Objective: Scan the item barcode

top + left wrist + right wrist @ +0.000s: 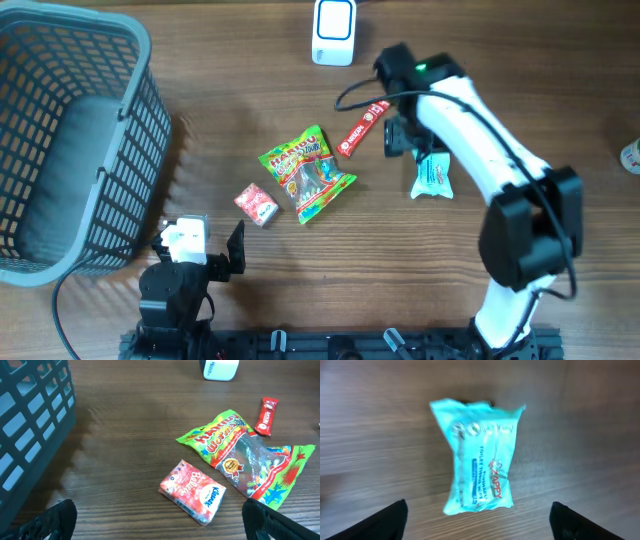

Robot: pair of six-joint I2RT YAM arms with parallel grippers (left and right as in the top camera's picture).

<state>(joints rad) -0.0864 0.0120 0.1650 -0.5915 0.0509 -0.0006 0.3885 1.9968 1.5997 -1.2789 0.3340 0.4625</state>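
Observation:
A teal wipes pack [479, 455] lies flat on the wooden table, also seen from overhead [433, 176]. My right gripper [480, 530] hovers over it, open, its dark fingertips [380, 522] wide apart on either side and nothing between them. From above, the right gripper [412, 142] sits just up-left of the pack. The white scanner [333, 30] stands at the table's far edge. My left gripper [160, 530] is open and low near the front edge [232, 255], with a red tissue pack [192, 491] just ahead of it.
A grey basket [70, 140] fills the left side. A green gummy bag [307, 172] and a red snack stick [364, 128] lie mid-table, with the red tissue pack [256, 204] beside the bag. A small white-green object [632, 155] shows at the right edge.

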